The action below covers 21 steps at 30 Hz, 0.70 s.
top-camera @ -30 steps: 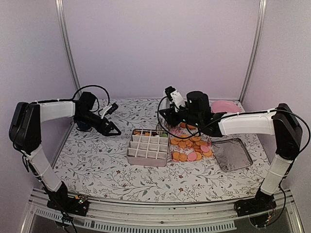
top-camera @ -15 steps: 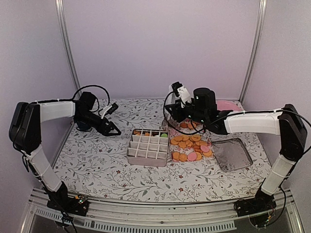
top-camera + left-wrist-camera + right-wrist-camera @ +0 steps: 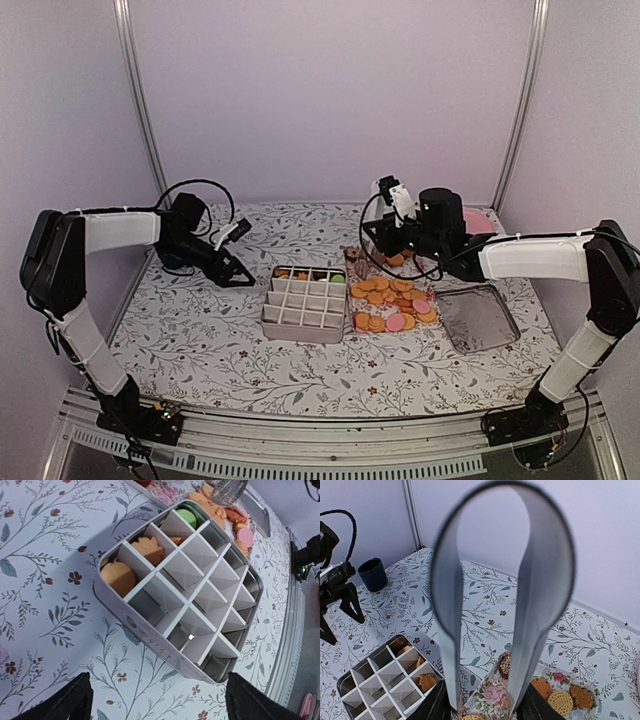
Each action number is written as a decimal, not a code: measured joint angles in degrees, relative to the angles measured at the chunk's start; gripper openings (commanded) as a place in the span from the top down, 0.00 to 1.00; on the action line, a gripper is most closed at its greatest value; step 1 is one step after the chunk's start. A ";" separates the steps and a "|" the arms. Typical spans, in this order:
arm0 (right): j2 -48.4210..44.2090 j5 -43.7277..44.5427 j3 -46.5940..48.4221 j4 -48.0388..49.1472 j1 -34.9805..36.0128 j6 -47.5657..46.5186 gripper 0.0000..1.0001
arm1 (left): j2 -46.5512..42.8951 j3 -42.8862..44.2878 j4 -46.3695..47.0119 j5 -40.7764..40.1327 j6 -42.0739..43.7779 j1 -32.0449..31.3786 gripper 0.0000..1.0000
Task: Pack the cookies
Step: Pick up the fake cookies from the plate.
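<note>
Tongs (image 3: 540, 580) sit clamped in the right gripper (image 3: 485, 707) — a grey looped strip whose two legs are squeezed partway together between the black fingers (image 3: 436, 704). Whether the strip touches any cookie cannot be told. The left gripper (image 3: 160, 702) is spread wide and grasps nothing; it hangs over the table (image 3: 200, 340) just off the left wall of the divided box (image 3: 145, 630).

Most of the cookies (image 3: 392, 300) lie heaped on a floral sheet (image 3: 490, 695) touching the box's right side. A few already sit in the box's far compartments: three orange, one green (image 3: 186, 517). A tin lid (image 3: 478, 318) lies beyond the heap, near the table's right edge, and a pink plate (image 3: 470, 218) sits at the back. Patterned cloth stretches between the left gripper and the box.

The right arm (image 3: 530, 258) reaches level across from its base, wrist above the heap's far end. The left arm (image 3: 115, 228) rises, then runs level — its wrist angled down toward the box.
</note>
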 measured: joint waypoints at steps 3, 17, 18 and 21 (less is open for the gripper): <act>0.90 -0.87 0.00 0.04 -0.15 0.55 0.56 | 0.09 -1.05 0.04 -0.02 -0.02 -2.56 0.08; 3.67 -1.27 -0.94 0.00 -0.17 0.94 0.55 | 4.37 -3.10 2.75 -3.80 0.00 -7.85 0.14; 3.67 -1.20 -1.09 0.02 -0.17 0.85 0.55 | 4.52 -3.34 2.97 -4.22 0.00 -8.04 0.14; 3.67 -1.03 -1.42 0.00 -0.20 0.50 0.55 | 4.72 -3.98 3.08 -4.76 0.09 -8.33 0.14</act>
